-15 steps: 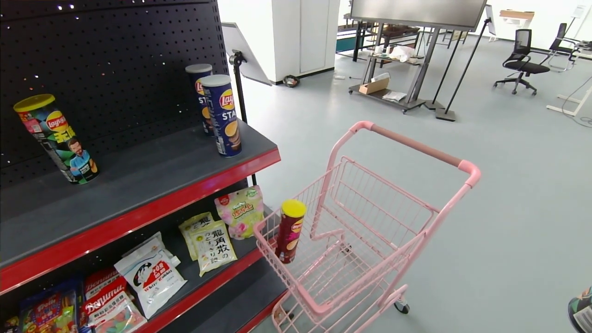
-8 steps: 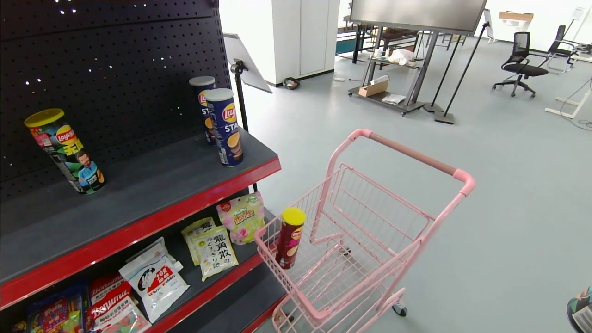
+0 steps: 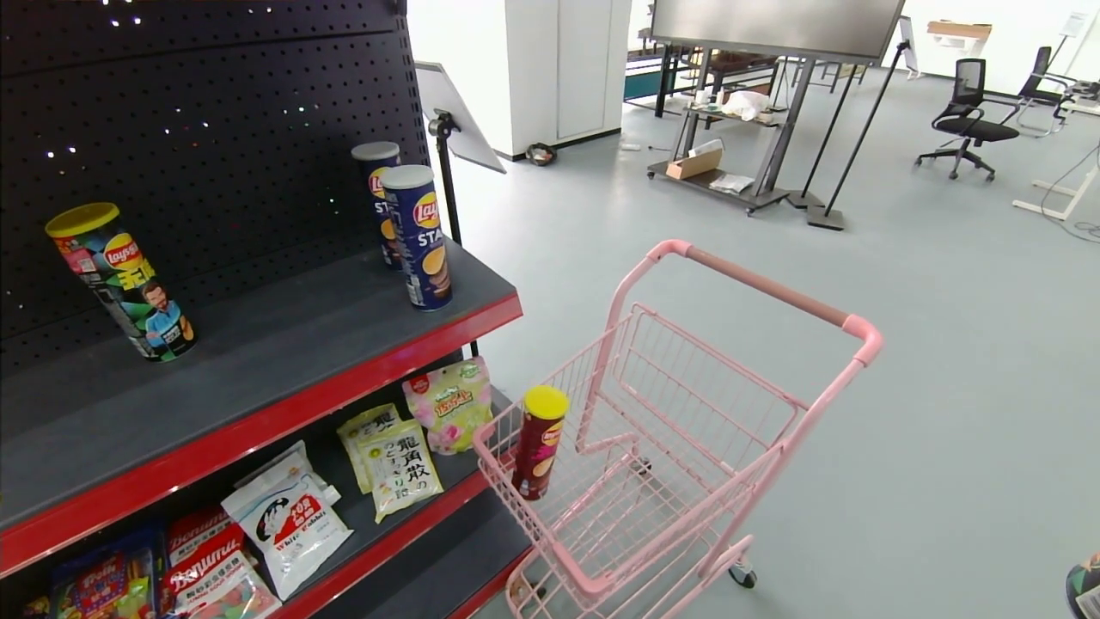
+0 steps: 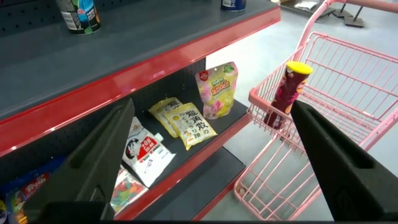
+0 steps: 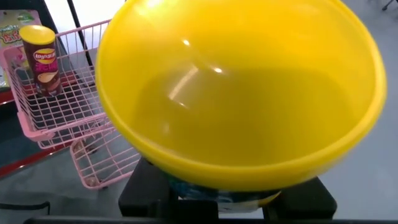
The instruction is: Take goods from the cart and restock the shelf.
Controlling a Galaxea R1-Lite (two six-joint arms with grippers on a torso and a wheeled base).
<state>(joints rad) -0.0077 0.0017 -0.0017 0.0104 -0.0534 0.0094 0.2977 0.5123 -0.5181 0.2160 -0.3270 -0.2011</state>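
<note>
While the right claw (image 5: 224, 198) pinches the held can (image 5: 236, 93), the spread left claw (image 4: 212, 124) appears nearer the cart can (image 3: 534, 443), standing upright at lower centre of the head view, in the cart (image 3: 773, 291) corner beside the shelf (image 3: 258, 335).

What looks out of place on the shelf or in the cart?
Nothing spilled or damaged. The yellow-lidded can on the upper shelf appears to lean leftward in the head view, though that may be the lens. The red can stands upright in the cart.
</note>
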